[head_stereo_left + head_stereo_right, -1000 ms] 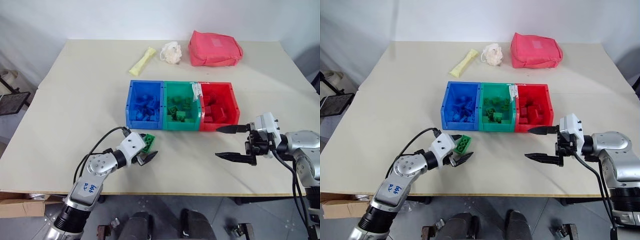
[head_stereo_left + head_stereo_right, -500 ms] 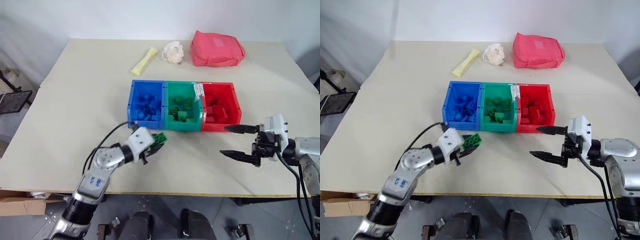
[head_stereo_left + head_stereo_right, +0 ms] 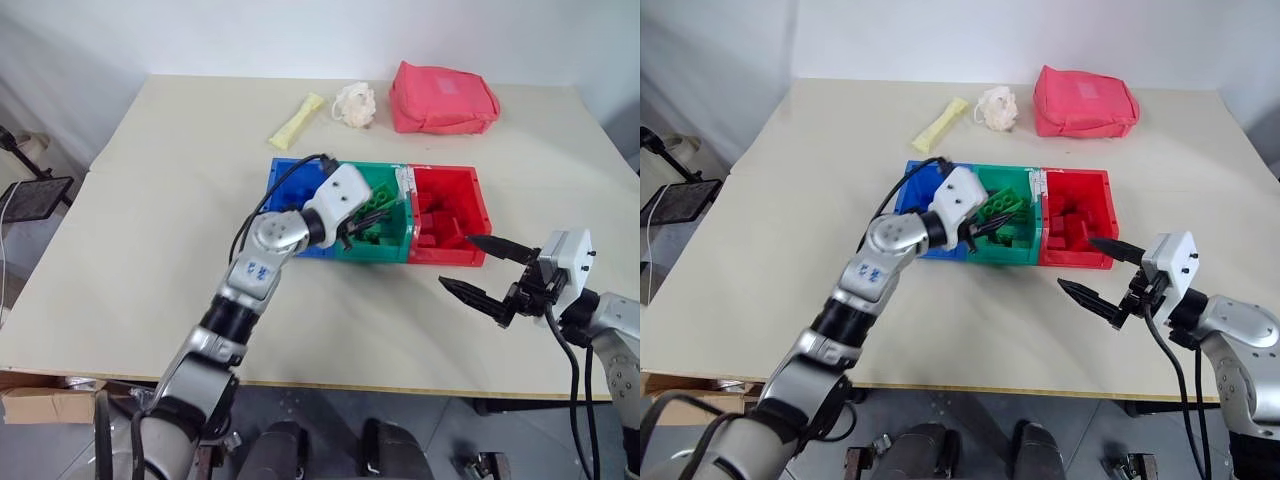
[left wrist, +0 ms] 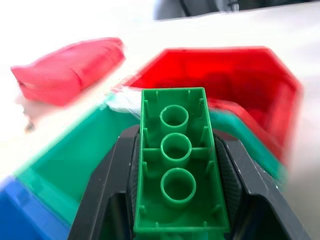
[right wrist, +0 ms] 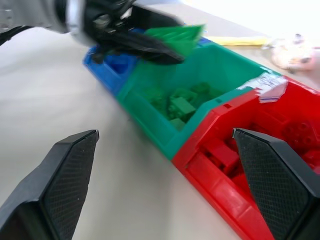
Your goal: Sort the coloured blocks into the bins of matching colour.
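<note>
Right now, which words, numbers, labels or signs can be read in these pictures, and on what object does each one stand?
No text can be read for certain.
white paper sticker on the rim between the green plastic bin and the red plastic bin: print too small to read.
white tag on the robot's left forearm: blue handwriting, too blurred to read.
green studded plastic brick: no lettering visible.

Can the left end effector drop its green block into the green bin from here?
Probably yes: the left end effector holds the green block over the green bin's open top, with nothing between.
</note>
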`<state>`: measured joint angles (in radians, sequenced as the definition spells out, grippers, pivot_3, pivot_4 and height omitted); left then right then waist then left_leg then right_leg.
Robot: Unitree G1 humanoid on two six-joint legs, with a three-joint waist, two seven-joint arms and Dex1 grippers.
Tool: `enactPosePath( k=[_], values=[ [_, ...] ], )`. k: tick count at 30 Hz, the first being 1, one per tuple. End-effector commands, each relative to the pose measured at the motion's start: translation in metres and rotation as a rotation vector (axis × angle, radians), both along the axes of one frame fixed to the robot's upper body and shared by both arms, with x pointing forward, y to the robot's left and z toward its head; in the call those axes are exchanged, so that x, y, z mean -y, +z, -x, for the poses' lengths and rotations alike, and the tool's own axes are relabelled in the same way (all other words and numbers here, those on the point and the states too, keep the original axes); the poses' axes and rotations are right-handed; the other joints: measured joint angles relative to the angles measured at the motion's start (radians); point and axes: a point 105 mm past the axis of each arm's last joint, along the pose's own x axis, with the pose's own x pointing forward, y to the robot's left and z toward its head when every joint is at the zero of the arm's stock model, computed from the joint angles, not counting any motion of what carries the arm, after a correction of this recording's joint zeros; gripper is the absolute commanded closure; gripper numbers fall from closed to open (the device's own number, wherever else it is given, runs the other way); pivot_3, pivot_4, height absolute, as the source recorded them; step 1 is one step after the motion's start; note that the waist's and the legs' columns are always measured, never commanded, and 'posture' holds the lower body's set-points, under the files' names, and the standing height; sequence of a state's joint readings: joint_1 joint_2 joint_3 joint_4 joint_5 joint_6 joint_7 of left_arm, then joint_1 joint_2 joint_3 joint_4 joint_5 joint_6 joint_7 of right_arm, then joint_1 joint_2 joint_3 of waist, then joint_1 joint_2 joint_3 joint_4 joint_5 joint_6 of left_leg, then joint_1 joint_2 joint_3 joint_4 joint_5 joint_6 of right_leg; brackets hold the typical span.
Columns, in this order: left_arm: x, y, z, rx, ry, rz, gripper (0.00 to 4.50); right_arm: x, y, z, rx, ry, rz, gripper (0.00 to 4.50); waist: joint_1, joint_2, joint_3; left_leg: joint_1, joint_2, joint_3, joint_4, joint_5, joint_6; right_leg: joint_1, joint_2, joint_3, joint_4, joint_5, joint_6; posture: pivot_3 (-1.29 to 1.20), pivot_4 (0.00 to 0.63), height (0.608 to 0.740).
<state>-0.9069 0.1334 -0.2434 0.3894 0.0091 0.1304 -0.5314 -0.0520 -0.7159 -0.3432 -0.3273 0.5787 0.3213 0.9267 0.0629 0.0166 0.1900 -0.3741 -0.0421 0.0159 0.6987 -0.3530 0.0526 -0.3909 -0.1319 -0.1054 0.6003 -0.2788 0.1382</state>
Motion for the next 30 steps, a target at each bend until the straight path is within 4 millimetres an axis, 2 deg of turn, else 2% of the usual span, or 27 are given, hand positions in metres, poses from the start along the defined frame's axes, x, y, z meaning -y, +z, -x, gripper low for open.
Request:
enactPosePath(
  k=[1, 6, 7, 10, 13, 14, 16, 21, 23, 27, 29, 30],
  values=[
    [0.003, 0.003, -0.009, 0.011, -0.005, -0.005, 1.71, -0.001, 0.014, 0.006, 0.062, -0.02, -0.004, 0.0, -0.003, 0.0, 0.0, 0.0, 0.0, 0.0, 0.0, 0.0, 0.0, -0.001, 0.0, 0.0, 0.0, 0.0, 0.0, 0.0, 0.15, 0.74],
    [0.004, 0.01, -0.011, 0.037, -0.038, -0.01, 0.19, 0.0, 0.019, 0.005, 0.08, -0.03, 0.0, 0.0, -0.01, -0.001, 0.0, -0.001, 0.001, 0.001, -0.001, 0.0, 0.0, -0.001, 0.001, 0.0, 0.0, 0.0, 0.0, 0.0, 0.15, 0.74],
    [0.002, 0.011, -0.01, 0.041, -0.042, -0.01, 0.03, 0.0, 0.019, 0.004, 0.081, -0.028, 0.002, 0.0, -0.01, -0.001, 0.0, -0.001, 0.001, 0.002, 0.0, 0.0, 0.0, -0.001, 0.001, 0.0, 0.0, 0.0, 0.0, 0.0, 0.15, 0.74],
    [-0.006, 0.015, -0.006, 0.055, -0.059, -0.005, 0.03, -0.001, 0.021, 0.003, 0.084, -0.008, 0.009, 0.0, -0.011, -0.001, 0.0, -0.001, 0.001, 0.002, 0.0, 0.0, 0.0, -0.001, 0.001, 0.0, 0.0, 0.0, 0.0, 0.0, 0.15, 0.74],
    [-0.028, 0.022, 0.013, 0.075, -0.119, 0.013, 0.03, -0.003, 0.021, 0.0, 0.075, 0.044, 0.033, 0.0, -0.018, 0.0, 0.0, -0.001, 0.001, 0.002, 0.0, 0.0, 0.0, -0.002, 0.001, 0.001, 0.0, 0.0, 0.0, 0.0, 0.15, 0.74],
    [-0.041, 0.021, 0.025, 0.051, -0.162, 0.026, 0.03, -0.003, 0.022, -0.002, 0.07, 0.063, 0.044, 0.0, -0.025, 0.0, 0.0, 0.0, 0.002, 0.002, -0.001, 0.0, 0.0, -0.002, 0.001, 0.001, 0.001, 0.0, 0.0, 0.0, 0.15, 0.74],
    [-0.062, 0.015, 0.047, -0.003, -0.221, 0.036, 0.03, -0.003, 0.022, -0.007, 0.057, 0.095, 0.065, 0.0, -0.038, 0.0, 0.0, 0.0, 0.003, 0.002, -0.001, 0.0, 0.0, -0.002, 0.001, 0.001, 0.001, 0.0, 0.0, 0.0, 0.15, 0.74],
    [-0.102, -0.01, 0.083, -0.101, -0.271, -0.003, 0.03, 0.001, 0.02, -0.016, 0.025, 0.153, 0.122, 0.0, -0.039, 0.0, 0.0, 0.0, 0.003, 0.0, 0.0, 0.0, 0.0, -0.001, 0.0, 0.001, 0.001, 0.0, 0.0, 0.0, 0.15, 0.74],
    [-0.117, -0.017, 0.089, -0.13, -0.255, -0.021, 0.03, 0.004, 0.018, -0.019, 0.011, 0.173, 0.145, 0.0, -0.035, 0.0, 0.0, 0.0, 0.002, -0.002, 0.0, 0.0, 0.0, 0.0, -0.001, 0.001, 0.001, 0.0, 0.0, 0.0, 0.15, 0.74],
    [-0.173, -0.038, 0.095, -0.224, -0.123, -0.064, 0.03, 0.024, 0.0, -0.022, -0.071, 0.217, 0.275, 0.0, -0.039, 0.0, 0.0, 0.0, 0.002, -0.003, 0.0, 0.0, 0.0, 0.001, -0.001, 0.002, -0.001, 0.0, -0.001, 0.0, 0.15, 0.74],
    [-0.19, -0.042, 0.095, -0.234, -0.076, -0.081, 0.03, 0.032, -0.006, -0.021, -0.1, 0.228, 0.311, 0.0, -0.038, 0.0, 0.0, 0.0, 0.002, -0.004, -0.001, 0.0, 0.0, 0.0, -0.001, 0.002, -0.001, -0.001, -0.001, 0.0, 0.15, 0.74],
    [-0.204, -0.044, 0.094, -0.24, -0.027, -0.08, 0.03, 0.04, -0.009, -0.022, -0.111, 0.217, 0.331, 0.0, -0.038, 0.0, 0.0, 0.0, 0.002, -0.004, -0.001, 0.0, 0.0, 0.0, -0.001, 0.001, -0.001, -0.001, -0.001, 0.0, 0.15, 0.74]
  ],
)
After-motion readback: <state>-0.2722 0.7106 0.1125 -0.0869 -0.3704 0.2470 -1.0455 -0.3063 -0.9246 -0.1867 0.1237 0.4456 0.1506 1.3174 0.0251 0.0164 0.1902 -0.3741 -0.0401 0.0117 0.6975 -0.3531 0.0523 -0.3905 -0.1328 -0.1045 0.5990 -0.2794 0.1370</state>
